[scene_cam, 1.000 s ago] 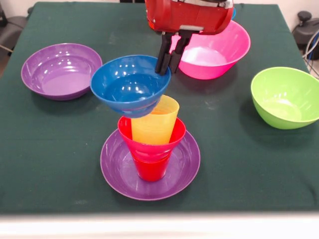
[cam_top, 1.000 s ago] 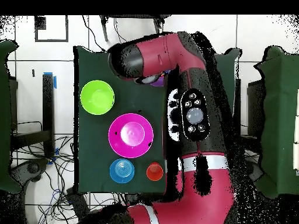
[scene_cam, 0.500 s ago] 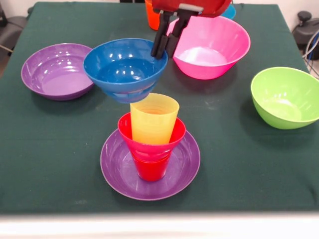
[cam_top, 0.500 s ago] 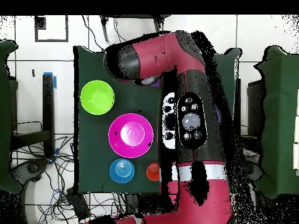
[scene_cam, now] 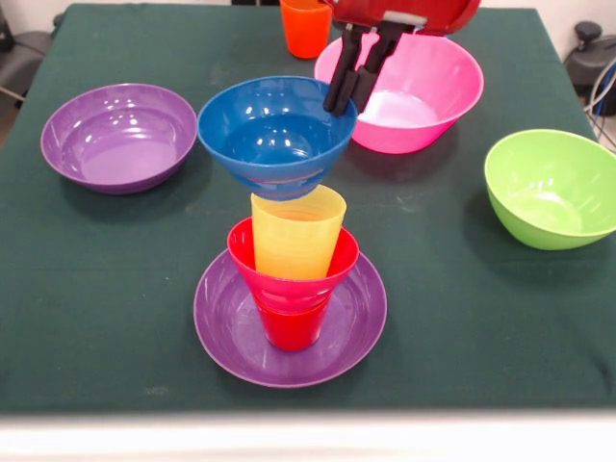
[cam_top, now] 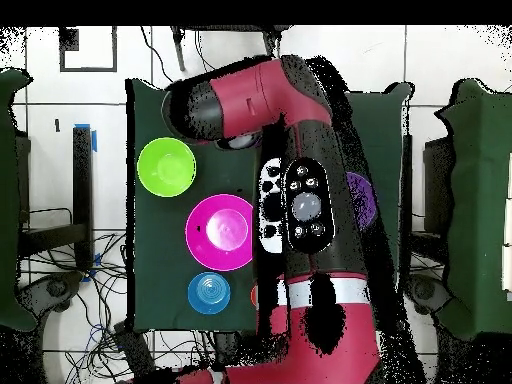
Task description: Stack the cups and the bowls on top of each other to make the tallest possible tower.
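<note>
front view shows the gripper (scene_cam: 348, 96) clamped on the far rim of the blue bowl (scene_cam: 275, 136), carrying it in the air just above the yellow cup (scene_cam: 297, 232). that cup is the tower's top: it sits in the crimson bowl (scene_cam: 292, 272), which sits on the red cup (scene_cam: 290, 327), all on the purple plate (scene_cam: 290, 322) at the base.

i judge the bowl's bottom is a touch left of the yellow cup's mouth, so i'd nudge it right until its foot is centred over the cup, then level it, since a rim grip lets it hang tilted. lower slowly and stop at first contact; the stack is narrow and a sideways push would topple it. let go only once the bowl rests evenly, then lift straight up.

overhead view hides the tower under the arm, so i'd trust the front camera. the pink bowl (scene_cam: 412, 91), behind the tower, is the gripper's near neighbour on retreat.
</note>
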Controlling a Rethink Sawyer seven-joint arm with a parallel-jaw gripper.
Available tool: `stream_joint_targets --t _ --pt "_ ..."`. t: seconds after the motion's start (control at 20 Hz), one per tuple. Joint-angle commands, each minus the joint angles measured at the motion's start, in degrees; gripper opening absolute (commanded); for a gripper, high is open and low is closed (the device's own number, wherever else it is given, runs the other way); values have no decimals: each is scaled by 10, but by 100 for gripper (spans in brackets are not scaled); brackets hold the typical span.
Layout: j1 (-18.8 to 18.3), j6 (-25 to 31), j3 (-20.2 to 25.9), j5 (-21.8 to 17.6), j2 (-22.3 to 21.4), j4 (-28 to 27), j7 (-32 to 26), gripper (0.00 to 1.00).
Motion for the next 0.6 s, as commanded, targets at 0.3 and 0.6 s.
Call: stream_joint_targets --t 0.3,0.6 --pt "9 0 -12 3 50 62 17 0" --pt "7 -13 -21 -7 57 59 5 0"
